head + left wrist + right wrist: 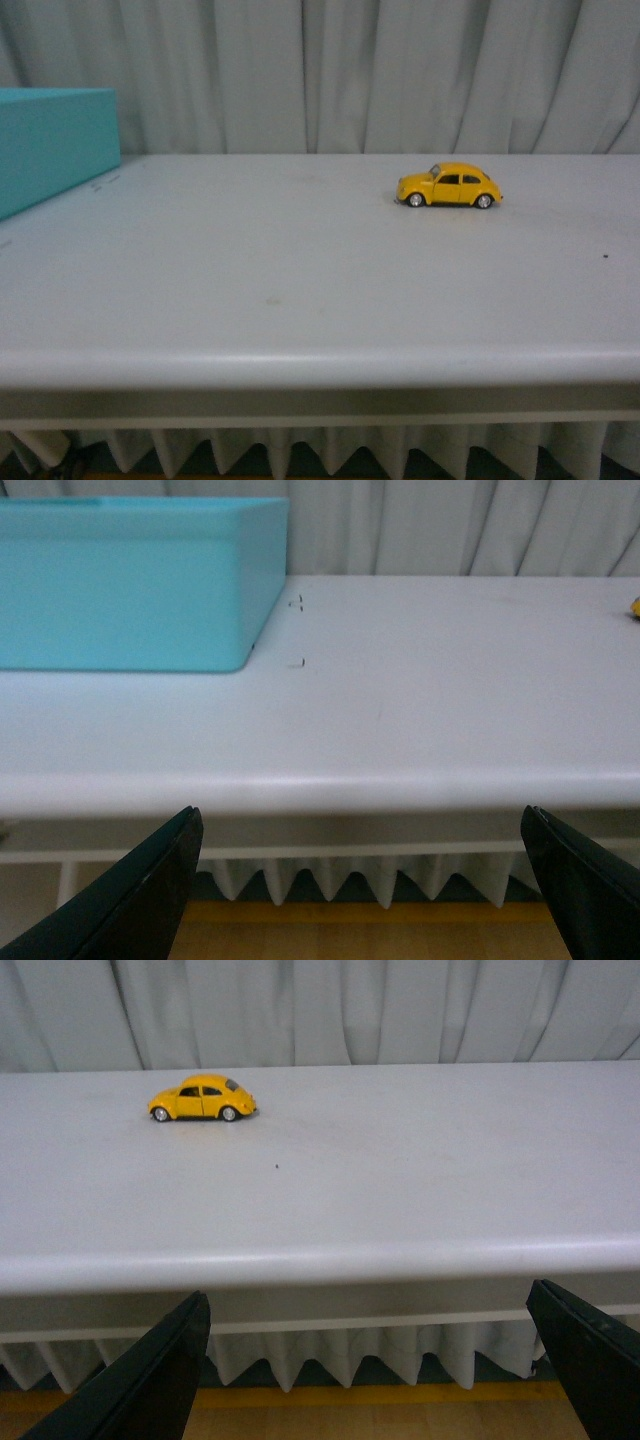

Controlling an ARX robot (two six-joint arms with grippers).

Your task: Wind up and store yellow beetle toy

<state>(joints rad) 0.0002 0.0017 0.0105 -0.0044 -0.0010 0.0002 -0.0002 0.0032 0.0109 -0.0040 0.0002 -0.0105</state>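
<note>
You have one yellow toy car to deal with, standing upright on its wheels on the white table, side-on to the front camera, right of centre and toward the far edge by the grey curtain. One teal box sits at the table's far left, well apart from the car. Your two grippers both hang below the table's near edge, touching nothing: the left gripper has its two dark fingers spread wide, and the right gripper is spread just as wide, facing the car from a distance.
</note>
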